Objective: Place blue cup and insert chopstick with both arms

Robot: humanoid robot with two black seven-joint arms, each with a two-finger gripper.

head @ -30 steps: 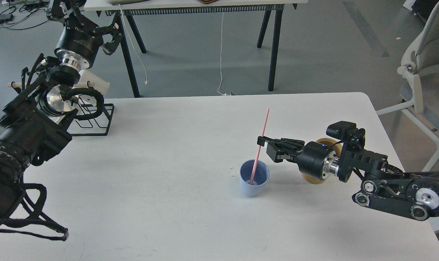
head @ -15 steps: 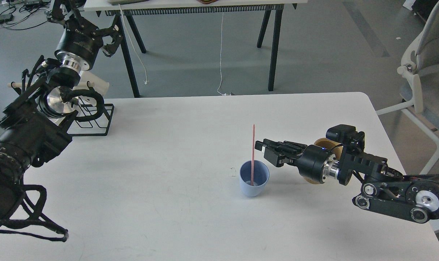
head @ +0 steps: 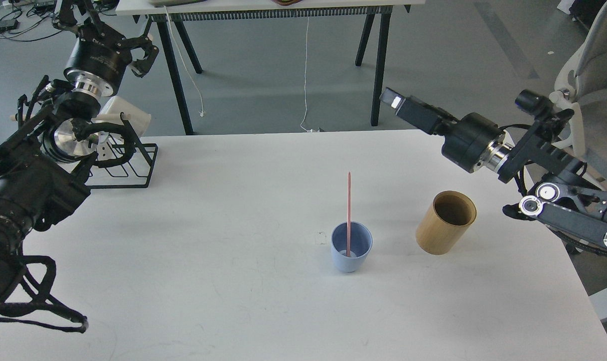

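A blue cup (head: 351, 252) stands upright on the white table (head: 233, 281), right of centre. One pink chopstick (head: 348, 205) stands almost upright in it, its lower end at the cup's bottom. My right gripper (head: 395, 102) is raised high above the table's far right edge, well away from the cup and holding nothing. It points left, and its fingers cannot be told apart. My left gripper (head: 105, 27) is up at the far left beyond the table, with its fingers spread and empty.
A bamboo cylinder holder (head: 446, 222) stands upright to the right of the blue cup. A black wire rack (head: 128, 168) sits at the table's far left corner with a white object (head: 130, 116) behind it. A second table and a chair (head: 592, 75) stand beyond.
My right gripper let go of the chopstick, then rose and drew back to the upper right, uncovering the bamboo holder. The chopstick went from leaning to nearly upright. My left arm shifted slightly left.
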